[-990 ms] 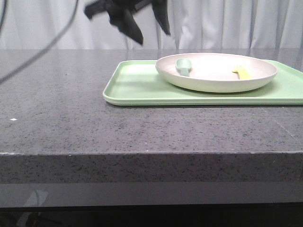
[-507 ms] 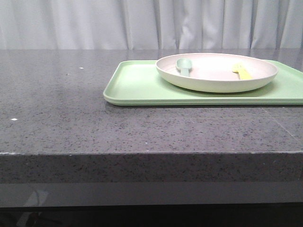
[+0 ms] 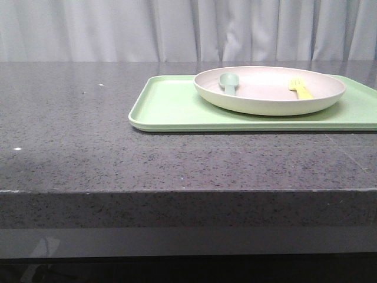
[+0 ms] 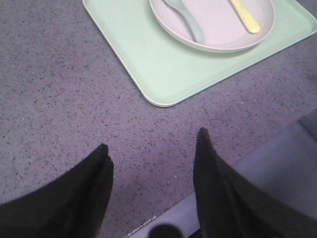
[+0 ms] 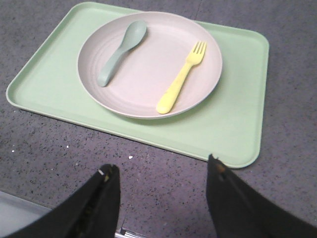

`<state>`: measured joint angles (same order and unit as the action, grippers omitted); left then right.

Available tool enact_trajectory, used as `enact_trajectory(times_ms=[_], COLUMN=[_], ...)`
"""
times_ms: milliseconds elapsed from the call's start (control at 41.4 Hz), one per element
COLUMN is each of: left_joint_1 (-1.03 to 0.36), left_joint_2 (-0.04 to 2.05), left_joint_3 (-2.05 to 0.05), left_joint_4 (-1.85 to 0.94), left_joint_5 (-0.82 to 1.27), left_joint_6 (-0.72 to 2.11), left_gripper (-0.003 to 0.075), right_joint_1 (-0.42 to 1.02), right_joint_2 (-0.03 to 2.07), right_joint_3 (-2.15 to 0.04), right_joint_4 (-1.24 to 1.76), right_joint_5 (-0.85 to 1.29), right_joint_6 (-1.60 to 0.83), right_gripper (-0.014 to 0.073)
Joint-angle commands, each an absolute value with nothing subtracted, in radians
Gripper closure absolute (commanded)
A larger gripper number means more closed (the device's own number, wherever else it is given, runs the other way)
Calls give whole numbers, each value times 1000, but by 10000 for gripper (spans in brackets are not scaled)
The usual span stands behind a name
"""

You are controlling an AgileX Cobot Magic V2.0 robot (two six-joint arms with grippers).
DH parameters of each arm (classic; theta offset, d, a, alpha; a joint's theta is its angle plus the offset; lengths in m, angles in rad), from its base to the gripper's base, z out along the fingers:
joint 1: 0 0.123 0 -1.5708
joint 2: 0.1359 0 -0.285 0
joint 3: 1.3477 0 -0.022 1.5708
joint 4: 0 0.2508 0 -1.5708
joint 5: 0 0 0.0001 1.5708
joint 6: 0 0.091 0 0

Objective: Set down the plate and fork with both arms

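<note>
A: Is anything being gripped?
B: No. Left gripper (image 4: 151, 153) and right gripper (image 5: 161, 178) are spread, withdrawn from front view. Fork (image 5: 180, 78) is lying in plate (image 5: 148, 101); right gripper is still moving.

Matt plastic plate (image 5: 148, 94), tray (image 5: 233, 124); glossy yellow fork (image 5: 181, 79); speckled stone table (image 3: 88, 147)
</note>
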<state>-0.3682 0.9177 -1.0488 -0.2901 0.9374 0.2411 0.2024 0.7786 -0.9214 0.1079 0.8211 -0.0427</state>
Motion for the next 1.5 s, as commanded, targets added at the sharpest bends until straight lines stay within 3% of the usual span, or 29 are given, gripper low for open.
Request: enact_trajectory(times_ms=[0, 942, 1473], left_joint_1=[-367, -367, -367], left_joint_2=[882, 899, 899], left_joint_3=[-1056, -1055, -1055], left_joint_4=[-321, -321, -321], left_joint_5=[873, 879, 895], left_joint_6=[247, 247, 247], left_gripper=[353, 353, 353], right_joint_1=[208, 207, 152], right_joint_2=[863, 1634, 1944], right_joint_3=[-997, -1635, -1932], right_joint_4=[127, 140, 112], right_joint_5=[798, 1058, 1250], right_joint_6=[-49, -48, 133], right_gripper=[180, 180, 180])
